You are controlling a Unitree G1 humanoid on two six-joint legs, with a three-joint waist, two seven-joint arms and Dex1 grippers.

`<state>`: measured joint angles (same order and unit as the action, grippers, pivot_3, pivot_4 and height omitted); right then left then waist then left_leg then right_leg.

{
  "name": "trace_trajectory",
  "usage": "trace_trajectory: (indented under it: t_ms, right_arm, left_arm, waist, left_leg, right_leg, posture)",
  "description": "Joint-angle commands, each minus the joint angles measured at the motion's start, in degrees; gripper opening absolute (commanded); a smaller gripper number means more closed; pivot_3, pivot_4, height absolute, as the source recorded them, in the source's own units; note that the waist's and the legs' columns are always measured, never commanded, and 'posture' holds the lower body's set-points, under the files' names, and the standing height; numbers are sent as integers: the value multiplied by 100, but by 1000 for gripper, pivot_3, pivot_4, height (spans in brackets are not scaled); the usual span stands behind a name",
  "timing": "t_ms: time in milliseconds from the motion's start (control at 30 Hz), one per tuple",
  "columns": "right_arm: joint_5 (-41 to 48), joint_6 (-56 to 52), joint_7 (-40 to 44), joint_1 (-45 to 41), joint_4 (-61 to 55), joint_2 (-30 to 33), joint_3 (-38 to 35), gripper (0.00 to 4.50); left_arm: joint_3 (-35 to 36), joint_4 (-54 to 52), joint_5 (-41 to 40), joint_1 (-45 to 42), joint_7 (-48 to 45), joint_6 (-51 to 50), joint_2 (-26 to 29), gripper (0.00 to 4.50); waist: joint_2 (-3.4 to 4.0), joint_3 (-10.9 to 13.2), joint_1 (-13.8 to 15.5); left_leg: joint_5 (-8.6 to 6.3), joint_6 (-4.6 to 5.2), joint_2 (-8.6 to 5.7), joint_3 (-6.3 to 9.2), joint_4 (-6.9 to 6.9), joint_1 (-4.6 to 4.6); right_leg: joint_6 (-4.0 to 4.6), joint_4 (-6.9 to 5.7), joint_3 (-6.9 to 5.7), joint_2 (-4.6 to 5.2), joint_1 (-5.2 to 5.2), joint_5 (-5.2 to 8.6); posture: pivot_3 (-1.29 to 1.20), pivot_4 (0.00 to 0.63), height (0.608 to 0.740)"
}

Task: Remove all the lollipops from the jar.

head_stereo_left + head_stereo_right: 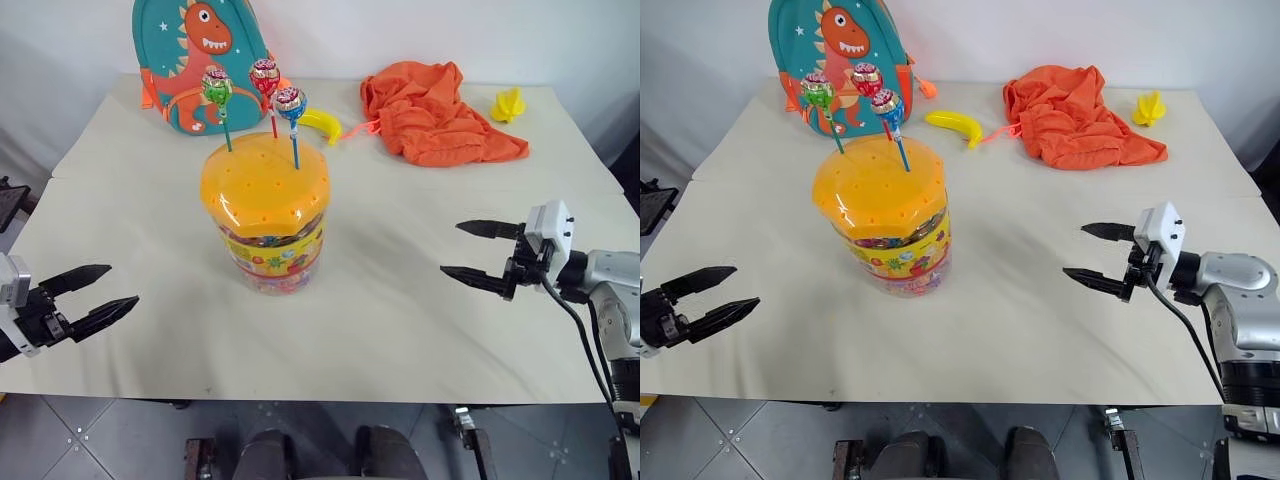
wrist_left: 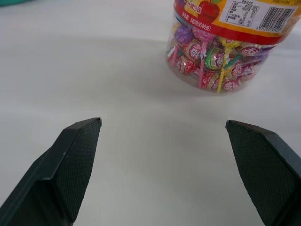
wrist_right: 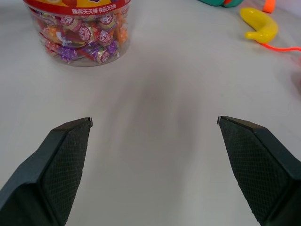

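Left eye view: jar (image 1: 265, 215) midway between wide-open, empty left end effector (image 1: 95, 294) and right end effector (image 1: 478, 253).

Desk (image 1: 400, 330): pale cream top, spanning most of the frame.
Jar (image 1: 268, 235): left of centre, upright.
Backpack (image 1: 190, 60): teal, upper left, at the far edge.
Banana (image 1: 322, 124): yellow, upper centre.
Orange cloth (image 1: 435, 115): crumpled, upper right.
Small yellow object (image 1: 508, 104): far upper right.
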<state>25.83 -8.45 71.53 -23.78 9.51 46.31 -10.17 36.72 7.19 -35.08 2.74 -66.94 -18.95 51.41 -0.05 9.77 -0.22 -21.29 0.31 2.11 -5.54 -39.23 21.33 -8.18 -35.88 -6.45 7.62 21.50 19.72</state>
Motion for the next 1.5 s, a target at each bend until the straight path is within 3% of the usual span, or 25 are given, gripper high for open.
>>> trace_trajectory:
  t_ms: [33, 133, 433, 567, 700, 933, 1267, 1367, 1500]
  right_arm:
    - [50, 99, 64, -102, -11, 57, -106, 4478]
    - [117, 26, 102, -147, -40, 81, -129, 4478]
    - [291, -164, 398, -278, -157, 251, -223, 4478]
    - [491, -353, 425, -386, -406, 412, -362, 4478]
    - [827, -729, 211, -564, -956, 473, -476, 4478]
    - [1305, -1520, -101, -870, -1545, 479, -479, 4478]
    - [2287, -2329, -891, -894, -2594, 248, -801, 4478]
    - [2381, -2372, -1126, -826, -2713, 222, -930, 4500]
    - [2311, -2280, -1248, -595, -2790, 270, -1094, 4500]
  left_arm:
    - [210, -376, -222, 98, 2, -233, 123, 4500]
    - [269, -585, -380, 187, 152, -819, 249, 4500]
    - [372, -765, -172, -465, 604, -665, 559, 4500]
    - [151, -660, -379, -1321, 324, -485, 857, 4500]
    - [-605, -604, -486, -2718, 148, -459, 876, 4500]
    - [-2034, 538, -119, -5130, -272, -123, 90, 4500]
    - [-2990, 2019, 412, -6372, -1285, 233, -813, 4500]
    - [-3045, 2344, 550, -6607, -1365, 401, -975, 3962]
    - [-3088, 2423, 603, -6805, -1666, 318, -933, 2799]
  waist:
    - [0, 0, 0]
    - [0, 0, -6]
    - [-1, 1, -3]
    - [-4, 3, 18]
    - [-5, 4, 22]
    - [-6, 4, 11]
    - [-18, 12, -4]
    - [-20, 13, 17]
    - [-24, 15, 24]
  left_leg:
    - [0, 0, 0, 0, 0, 0]
    - [0, 0, 0, 0, 0, 0]
    - [0, 0, 2, 2, -4, -1]
    - [0, 0, 0, 1, -4, -1]
    - [0, 0, -3, 6, -15, 2]
    - [-2, 3, -5, 10, -38, 7]
    - [-6, 11, -5, 19, -78, 12]
    - [-9, 16, -6, 20, -77, 17]
    - [-11, 20, -9, 24, -80, 21]
  right_leg:
    - [0, 0, 0, 0, 0, 0]
    - [0, 0, 0, 1, 0, 0]
    - [0, -5, 0, -1, 0, 0]
    - [0, -7, 0, 0, 0, 0]
    - [0, -11, -3, 2, -2, 0]
    - [0, -30, -12, 0, 0, 0]
    - [1, -63, -42, 9, 10, 0]
    - [1, -63, -43, 10, 9, 0]
    - [1, -67, -44, 15, 7, 0]
  posture:
    - [0, 150, 740]
    - [0, 150, 740]
    - [0, 150, 740]
    - [0, 150, 740]
    - [0, 150, 740]
    - [0, 150, 740]
    - [0, 150, 740]
    - [0, 150, 740]
    - [0, 150, 740]
